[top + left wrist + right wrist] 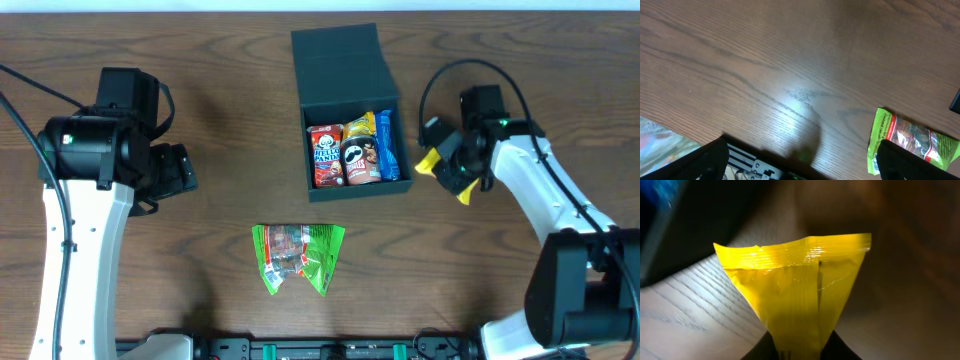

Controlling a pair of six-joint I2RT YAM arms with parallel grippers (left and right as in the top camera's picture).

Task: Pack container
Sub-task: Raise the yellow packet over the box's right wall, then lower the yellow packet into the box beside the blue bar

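Observation:
The dark teal container (303, 148) stands at the table's middle back, its flap lid (338, 62) open behind it. Inside are a red packet (325, 157), a Pringles can (359, 158), a yellow packet and a blue packet (389, 150). My right gripper (447, 165) is shut on a yellow packet (800, 295), held just right of the box. A green snack packet (298, 255) lies in front of the box; it also shows in the left wrist view (910, 140). My left gripper (172, 168) is open and empty over bare table at the left.
The table's front edge with a black rail (765, 162) shows in the left wrist view. The wall of the box (695, 225) shows dark at the upper left of the right wrist view.

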